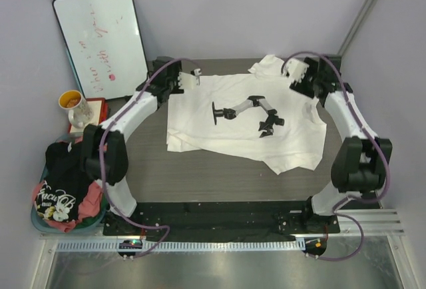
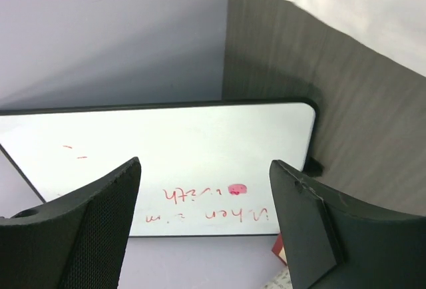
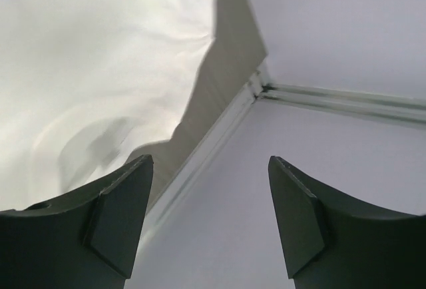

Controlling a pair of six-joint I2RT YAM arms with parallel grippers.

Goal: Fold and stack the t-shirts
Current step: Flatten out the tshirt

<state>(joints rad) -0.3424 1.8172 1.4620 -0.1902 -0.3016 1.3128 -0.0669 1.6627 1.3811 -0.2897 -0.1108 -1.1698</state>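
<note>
A large white t-shirt (image 1: pixel 253 119) with a black chest graphic (image 1: pixel 249 110) lies spread and partly folded on the dark table (image 1: pixel 200 176). My left gripper (image 1: pixel 194 76) hovers open at the shirt's far left corner with nothing between its fingers; in the left wrist view the gripper (image 2: pixel 205 222) faces the whiteboard. At the shirt's far right sleeve my right gripper (image 1: pixel 297 72) also stands open and empty, and in the right wrist view the gripper (image 3: pixel 210 216) has white fabric (image 3: pixel 100 69) to its left. A black t-shirt (image 1: pixel 63 169) with pale lettering and a pink-red one (image 1: pixel 91 202) sit in the basket.
A teal-rimmed laundry basket (image 1: pixel 34 219) stands off the table's left side. A whiteboard (image 1: pixel 100 42) with red writing leans on the back left wall. A mug (image 1: pixel 74 106) and a red box (image 1: pixel 100 108) sit in front of it. Grey walls close in both sides.
</note>
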